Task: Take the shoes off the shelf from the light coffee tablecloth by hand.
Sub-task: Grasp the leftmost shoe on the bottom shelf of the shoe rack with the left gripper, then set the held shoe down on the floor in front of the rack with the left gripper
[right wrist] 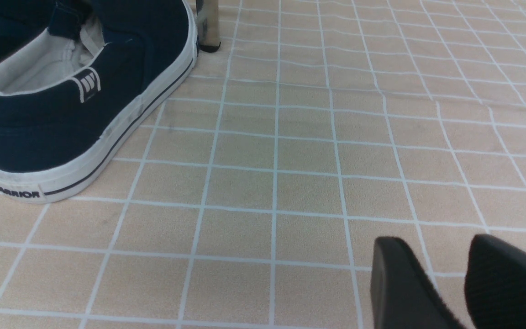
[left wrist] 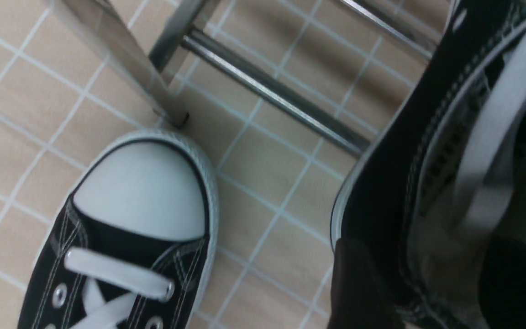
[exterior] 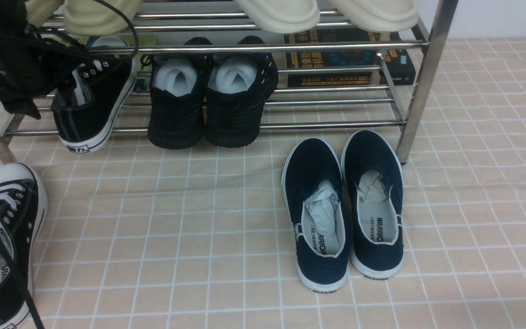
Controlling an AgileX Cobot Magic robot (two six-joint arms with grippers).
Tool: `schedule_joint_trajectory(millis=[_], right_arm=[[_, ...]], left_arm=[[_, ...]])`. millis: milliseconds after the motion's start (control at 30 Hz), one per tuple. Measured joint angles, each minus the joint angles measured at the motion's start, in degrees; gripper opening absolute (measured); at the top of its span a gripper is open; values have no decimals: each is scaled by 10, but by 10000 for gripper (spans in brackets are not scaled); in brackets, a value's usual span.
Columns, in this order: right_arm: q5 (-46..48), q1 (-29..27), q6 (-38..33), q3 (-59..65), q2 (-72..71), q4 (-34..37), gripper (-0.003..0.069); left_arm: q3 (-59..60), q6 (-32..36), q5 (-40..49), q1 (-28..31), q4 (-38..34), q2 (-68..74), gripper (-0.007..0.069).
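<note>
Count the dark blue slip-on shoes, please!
2. One navy canvas slip-on with white trim lies on the cloth before the rack's right end; its twin sits beside it, on the right.

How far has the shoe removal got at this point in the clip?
One black canvas sneaker is already down on the tablecloth. Its mate is still on the lower tier of the shoe rack, with the left gripper open at it. Left to do: lift that mate off and set it on the cloth, probably beside the first.
</note>
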Motion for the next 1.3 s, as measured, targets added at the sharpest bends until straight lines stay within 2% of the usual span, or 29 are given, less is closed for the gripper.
schedule_joint_trajectory(millis=[167,267,333,433,500,800,967,1167,1300], right_arm=[[0,0,0,0,0,0,239],[0,0,0,0,0,0,239],[0,0,0,0,0,0,239],[0,0,0,0,0,0,239],[0,0,0,0,0,0,239],[0,0,0,0,0,0,239],[0,0,0,0,0,0,239],[0,0,0,0,0,0,239],[0,0,0,0,0,0,239]], left_arm=[[0,-10,-5,0,18,23,390],[0,-15,-9,0,16,32,352],[-1,-15,-12,0,8,37,272],[-2,9,-4,0,-1,38,96],[-2,44,11,0,-2,37,40],[0,129,185,0,-12,-64,21],[31,149,200,0,-12,-111,21],[139,111,200,0,-16,-178,21],[213,29,199,0,-18,-232,21]])
